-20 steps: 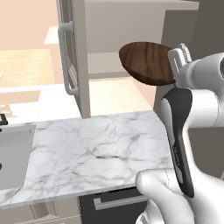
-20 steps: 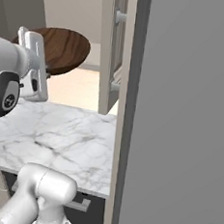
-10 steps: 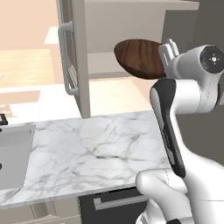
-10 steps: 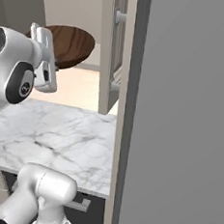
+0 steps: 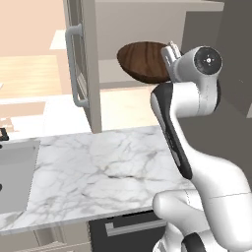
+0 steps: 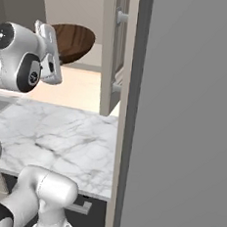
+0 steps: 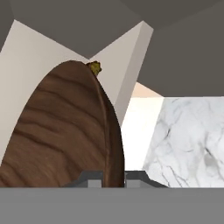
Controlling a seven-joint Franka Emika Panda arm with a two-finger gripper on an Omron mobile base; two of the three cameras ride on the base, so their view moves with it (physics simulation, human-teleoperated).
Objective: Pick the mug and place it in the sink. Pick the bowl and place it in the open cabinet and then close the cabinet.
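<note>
We are in the second half of the job, as far as we can judge: our gripper (image 7: 113, 177) is clenched on the rim of the bowl (image 5: 145, 61), holding it up in the air at about 12 o'clock in the left base view, level with the open cabinet (image 5: 133, 44). In the hand view the bowl stands nearly on edge, its rim pinched between our two fingertips (image 7: 92, 179), with the marble counter (image 5: 103, 172) at 3 o'clock. The bowl is not yet on the inner shelf, so it is still to be set there, and the open door (image 5: 81, 64) is still to be closed. The sink (image 5: 15, 174) lies at 9 o'clock; we cannot tell whether the mug is in it.
</note>
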